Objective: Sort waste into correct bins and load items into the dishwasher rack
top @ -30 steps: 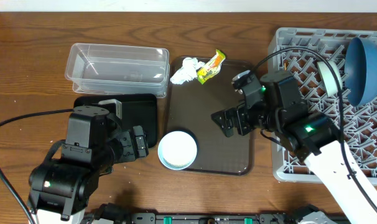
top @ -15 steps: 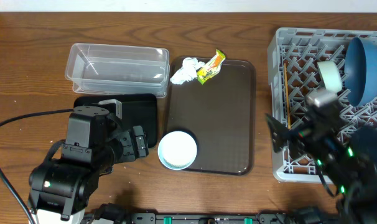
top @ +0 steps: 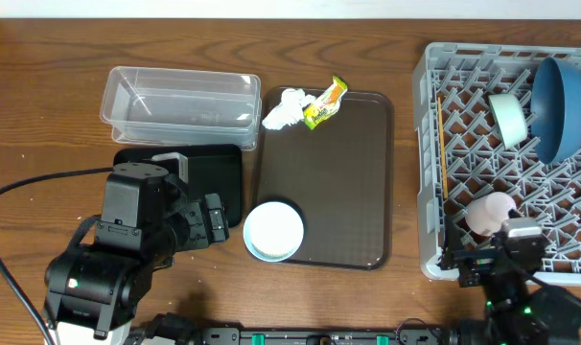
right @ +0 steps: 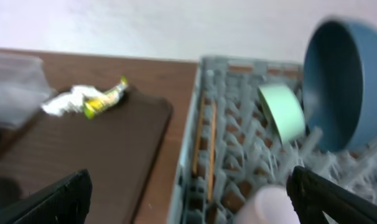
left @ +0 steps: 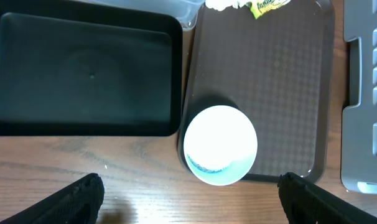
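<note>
Okay, rack mostly loaded: dark-blue bowl [top: 559, 107] and mint-green bowl [top: 509, 120] stand on edge in the far right part of the dishwasher rack [top: 427, 144]. Pink cup [top: 490, 213] sits near the rack's near edge, and the chopsticks [right: 204, 146] lie along its left side, long axis running near to far.

Not yet loaded: white bowl [top: 273, 231], upright on the near-left corner of the brown tray [top: 348, 192], slightly overhanging the tray's edge.

Waste not sorted. Crumpled tissue [top: 283, 108] and yellow-green wrapper [top: 324, 103] touch each other at the tray's far edge, just right of the clear tub [top: 180, 96]. Black tub [top: 199, 168] lies near of the clear one and looks empty. Rice grains: cannot spot any.

Left end effector [left: 190, 183] hovers over the tabletop [top: 41, 115] with fingers spread wide, holding nothing. Right end effector [right: 190, 180] is also spread and empty, well above the rack's near edge beside the pink cup.

Key relation: the white bowl lies just right of the left end effector and dead ahead in the left wrist view, between the two spread fingers. It is round, so no long axis matters. The left arm is clearly nearer, with the right well apart across the tray.

Likely next move is the left arm taking the bowl's rim. For the wrapper, the long axis runs near-left to far-right, far of both arms.
</note>
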